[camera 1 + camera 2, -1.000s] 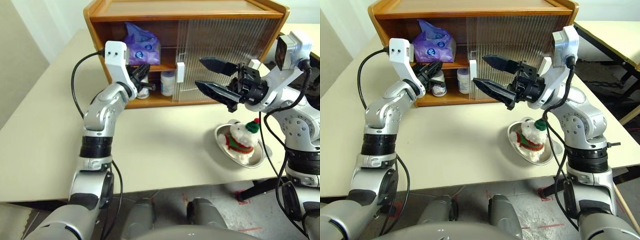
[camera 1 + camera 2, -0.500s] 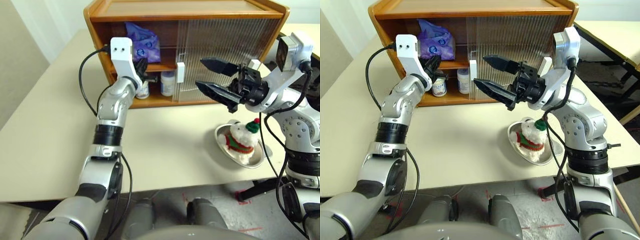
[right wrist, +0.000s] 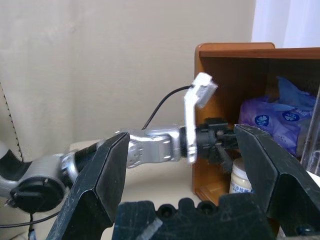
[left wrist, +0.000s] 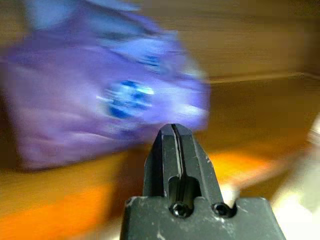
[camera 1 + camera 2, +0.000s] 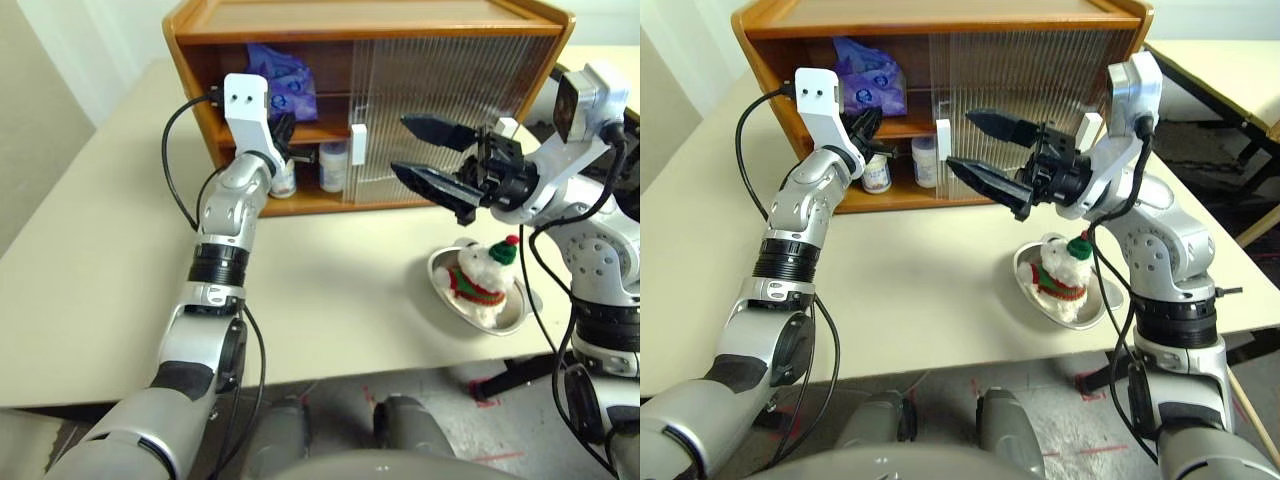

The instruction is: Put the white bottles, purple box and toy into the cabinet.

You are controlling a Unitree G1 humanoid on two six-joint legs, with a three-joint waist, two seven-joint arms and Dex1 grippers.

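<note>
The wooden cabinet (image 5: 200, 45) stands at the back of the table with its left half open. On its upper shelf sits the purple box (image 5: 290, 85), blurred and close in the left wrist view (image 4: 100, 100). Two white bottles stand on the lower shelf, one (image 5: 335, 165) by the door edge, the other (image 5: 286, 180) partly behind my left gripper (image 5: 285, 140). That gripper is shut and empty at the opening, just in front of the upper shelf. My right gripper (image 5: 400, 145) hangs open in front of the closed door. Below it the toy (image 5: 483, 275) sits in a silver dish (image 5: 510, 318).
The ribbed sliding door (image 5: 450, 80) covers the cabinet's right half, with a white handle (image 5: 358, 145) at its left edge. Bare table stretches in front of the cabinet and to its left. The dish lies near the table's front right edge.
My left arm has straightened and its shut gripper has edged a little toward the cabinet opening. The right arm and the toy have stayed put.
</note>
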